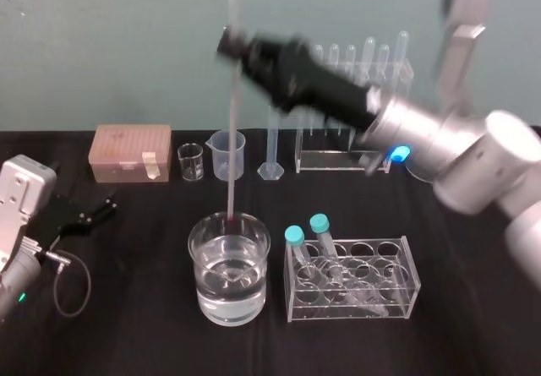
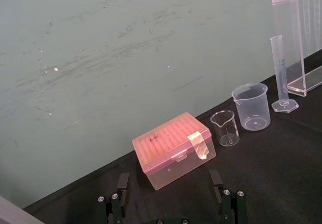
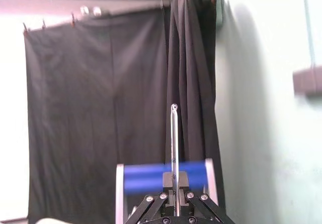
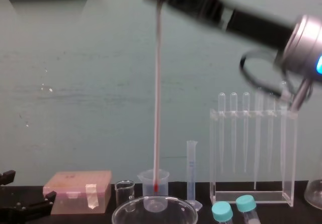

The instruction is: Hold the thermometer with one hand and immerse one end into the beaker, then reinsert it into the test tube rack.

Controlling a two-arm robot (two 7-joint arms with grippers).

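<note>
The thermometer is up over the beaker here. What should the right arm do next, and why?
Probably move the right gripper back to the test tube rack. It is shut on the thermometer, held upright, and the red tip hangs just above the beaker rim, near its far side, no longer in the water. The left gripper lies parked at the left of the table.

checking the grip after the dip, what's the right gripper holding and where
The right gripper holds the thermometer, jaws shut on its upper part, below the top end. Left gripper idle.

Silver cylindrical wrist [image 1: 414, 127], glowing blue ring [image 1: 400, 152], black fingers [image 1: 247, 51].
</note>
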